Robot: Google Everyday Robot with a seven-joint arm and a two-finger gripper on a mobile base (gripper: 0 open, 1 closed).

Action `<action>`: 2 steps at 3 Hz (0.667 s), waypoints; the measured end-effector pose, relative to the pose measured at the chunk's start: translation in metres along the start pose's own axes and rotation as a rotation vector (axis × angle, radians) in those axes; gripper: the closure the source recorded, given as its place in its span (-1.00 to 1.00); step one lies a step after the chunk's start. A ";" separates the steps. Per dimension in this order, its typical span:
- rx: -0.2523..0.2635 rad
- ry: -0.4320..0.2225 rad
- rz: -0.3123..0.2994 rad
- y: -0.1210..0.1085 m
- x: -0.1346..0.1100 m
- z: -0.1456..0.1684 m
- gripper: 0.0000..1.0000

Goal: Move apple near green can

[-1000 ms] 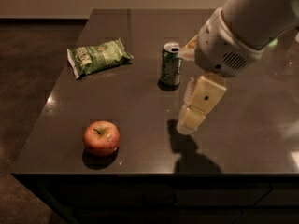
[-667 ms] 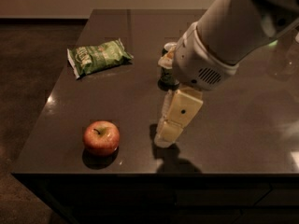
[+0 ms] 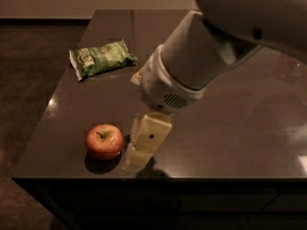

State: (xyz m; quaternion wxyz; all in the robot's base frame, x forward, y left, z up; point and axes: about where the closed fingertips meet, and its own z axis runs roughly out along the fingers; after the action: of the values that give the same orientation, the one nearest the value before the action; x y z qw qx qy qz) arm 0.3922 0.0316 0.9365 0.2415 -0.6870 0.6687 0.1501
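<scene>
Camera view, red apple (image 3: 104,141) resting on dark table (image 3: 240,128) near its front edge, gripper (image 3: 139,157) tip still above apple height, off to the apple's 3 o'clock, open or closed cannot be told, green chip bag (image 3: 100,57) well apart at the apple's 12 o'clock.

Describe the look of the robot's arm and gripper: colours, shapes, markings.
The arm is a thick, rounded, off-white shell with a small vent grille at the wrist. The gripper, higher than the apple, is pale cream and blocky, with one dark dot on its face. No cables show.
</scene>
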 end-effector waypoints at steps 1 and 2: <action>-0.031 -0.018 -0.012 0.006 -0.020 0.027 -1.00; -0.049 -0.014 -0.009 0.004 -0.027 0.051 -1.00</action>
State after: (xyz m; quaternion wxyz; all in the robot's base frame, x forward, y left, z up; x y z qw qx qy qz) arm 0.3925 0.0812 0.9077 0.2302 -0.6946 0.6601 0.1701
